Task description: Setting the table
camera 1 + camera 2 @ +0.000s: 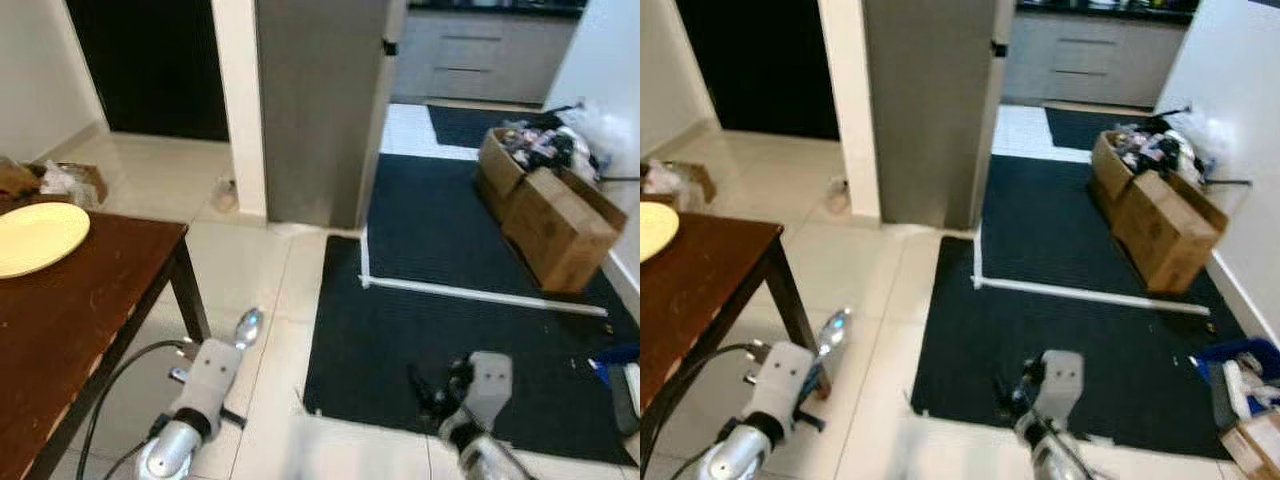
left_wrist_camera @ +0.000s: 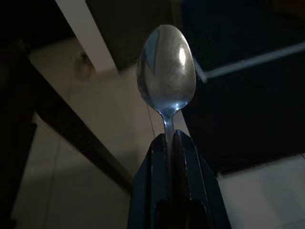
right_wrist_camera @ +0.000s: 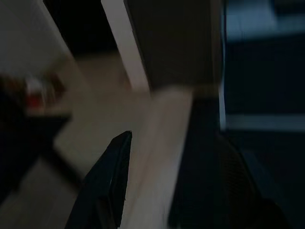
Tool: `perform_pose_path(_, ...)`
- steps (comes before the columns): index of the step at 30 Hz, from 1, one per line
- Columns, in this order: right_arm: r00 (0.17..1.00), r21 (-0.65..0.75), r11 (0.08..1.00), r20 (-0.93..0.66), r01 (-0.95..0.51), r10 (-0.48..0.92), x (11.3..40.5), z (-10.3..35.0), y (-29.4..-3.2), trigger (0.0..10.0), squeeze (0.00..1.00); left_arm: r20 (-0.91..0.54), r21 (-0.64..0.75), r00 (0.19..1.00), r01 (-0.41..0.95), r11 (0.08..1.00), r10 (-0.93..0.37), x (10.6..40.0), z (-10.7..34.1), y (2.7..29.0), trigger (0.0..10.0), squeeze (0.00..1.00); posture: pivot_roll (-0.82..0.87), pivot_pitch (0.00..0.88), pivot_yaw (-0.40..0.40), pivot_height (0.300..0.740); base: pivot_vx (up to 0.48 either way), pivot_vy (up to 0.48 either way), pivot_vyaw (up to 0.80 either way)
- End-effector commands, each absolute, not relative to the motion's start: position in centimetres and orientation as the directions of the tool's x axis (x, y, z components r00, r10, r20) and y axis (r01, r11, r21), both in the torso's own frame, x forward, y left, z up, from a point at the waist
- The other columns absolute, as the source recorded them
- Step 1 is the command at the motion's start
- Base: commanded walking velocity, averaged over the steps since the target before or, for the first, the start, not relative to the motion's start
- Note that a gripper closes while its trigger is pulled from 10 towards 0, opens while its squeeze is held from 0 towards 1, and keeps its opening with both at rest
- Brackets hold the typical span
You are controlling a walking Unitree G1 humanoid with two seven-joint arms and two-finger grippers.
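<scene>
Silver left arm reaches forward beside the dark wooden table [image 1: 70,310], its gripper [image 2: 172,143] clamped on a shiny metal spoon [image 2: 166,71], bowl pointing out over pale floor tiles. Right gripper [image 3: 176,186] hangs low over the black mat [image 1: 450,330], fingers apart. Round cream plate [image 1: 35,238] sits on the table.

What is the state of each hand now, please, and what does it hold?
Left hand: closed on the handle of a metal spoon, bowl pointing forward.
Right hand: open, holding nothing, fingers apart.
</scene>
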State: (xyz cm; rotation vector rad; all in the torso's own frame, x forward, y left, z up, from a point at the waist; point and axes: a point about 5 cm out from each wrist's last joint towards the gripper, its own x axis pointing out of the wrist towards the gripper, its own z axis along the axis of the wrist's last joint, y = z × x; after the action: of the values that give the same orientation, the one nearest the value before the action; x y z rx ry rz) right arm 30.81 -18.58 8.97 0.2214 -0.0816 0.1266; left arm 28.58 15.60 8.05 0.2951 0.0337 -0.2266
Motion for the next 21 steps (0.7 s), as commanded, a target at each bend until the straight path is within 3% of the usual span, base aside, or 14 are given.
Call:
perform_pose_path(1,0.990,0.236,0.964,0.101,-0.123,0.102,30.8,9.3,-18.5,10.0,0.00,-0.058,0.298,0.971,0.239,0.924,-0.233,28.6,8.8,15.5,10.0,0.00,0.06,0.048,0.051,0.740,0.304,0.000,0.00)
perform_pose_path(5,0.979,0.216,0.965,0.172,-0.148,0.111,31.2,11.3,-18.3,10.0,0.00,0.006,0.291,0.969,0.233,0.928,-0.246,28.9,11.2,15.1,10.0,0.00,0.06,0.047,0.053,0.740,0.076,0.000,0.00)
perform_pose_path(8,0.960,0.224,0.952,0.234,-0.208,0.154,31.2,13.1,-17.3,10.0,0.00,0.124,0.326,0.984,0.084,0.942,-0.131,29.3,14.5,16.3,10.0,0.00,0.06,0.048,0.054,0.740,0.000,0.000,0.63)
perform_pose_path(14,0.937,0.245,0.923,0.262,-0.296,0.231,31.0,14.0,-15.7,10.0,0.00,0.212,0.396,0.976,-0.040,0.917,-0.049,29.4,16.9,17.6,10.0,0.00,0.07,0.050,0.054,0.740,0.000,0.000,0.76)
perform_pose_path(21,0.874,0.331,0.818,0.305,-0.469,0.378,30.0,15.7,-12.9,10.0,0.00,0.223,0.188,0.972,-0.110,0.976,0.066,29.4,20.1,19.0,10.0,0.00,0.08,0.057,0.056,0.740,0.000,0.000,0.76)
